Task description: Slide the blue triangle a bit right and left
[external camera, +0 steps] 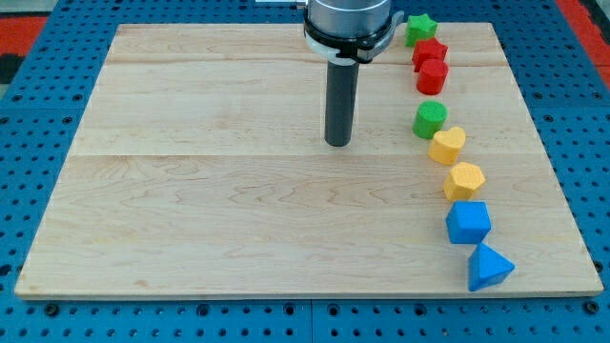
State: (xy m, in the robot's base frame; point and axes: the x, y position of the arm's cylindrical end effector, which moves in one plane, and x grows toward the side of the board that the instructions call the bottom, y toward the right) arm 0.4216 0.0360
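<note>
The blue triangle (pixel 490 267) lies near the board's bottom right corner. A blue cube (pixel 468 222) sits just above it, touching or nearly touching. My tip (pixel 337 143) rests on the board at the view's upper middle, far to the left of and above the blue triangle. It touches no block.
A line of blocks runs down the board's right side: green star (pixel 420 28), red block (pixel 429 52), red cylinder (pixel 432 76), green cylinder (pixel 430 120), yellow heart (pixel 447 145), yellow hexagon (pixel 464 180). The wooden board (pixel 219 210) ends just right of and below the triangle.
</note>
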